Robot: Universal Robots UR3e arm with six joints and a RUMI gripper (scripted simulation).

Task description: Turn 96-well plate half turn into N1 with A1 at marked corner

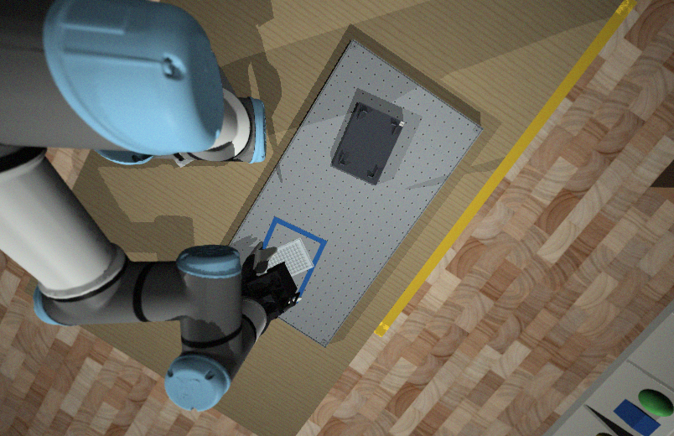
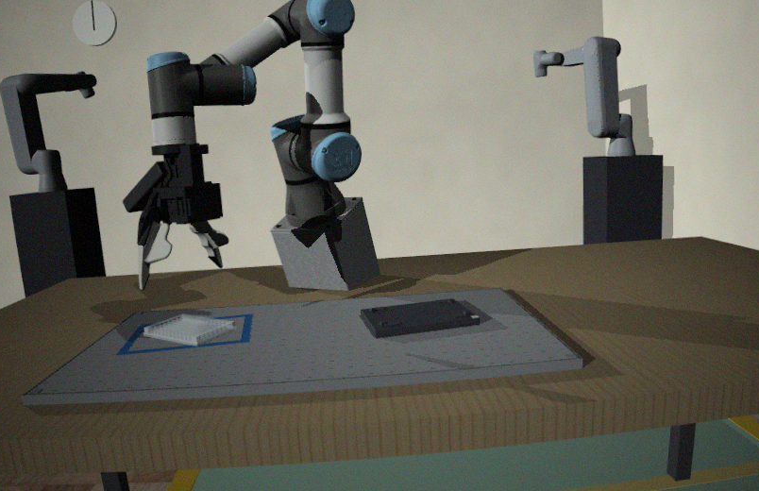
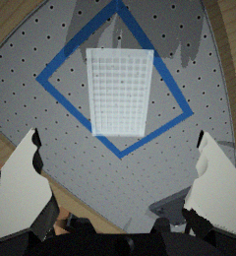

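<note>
We saw the top view look straight down from high above the arm, taking in the grey perforated board (image 1: 348,215) and the floor. The exterior view stood low before the table (image 2: 652,324), facing the back wall. The wrist view looked down between the gripper (image 3: 118,197) fingers, close above the board. All three shared the blue-outlined square (image 1: 276,221) (image 2: 241,330) (image 3: 54,89).

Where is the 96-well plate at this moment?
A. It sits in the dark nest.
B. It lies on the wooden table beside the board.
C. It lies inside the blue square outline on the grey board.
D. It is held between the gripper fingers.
C. The white plate lies within the blue outline, the dark nest has nothing in it, and the open gripper hangs above the plate.
</note>
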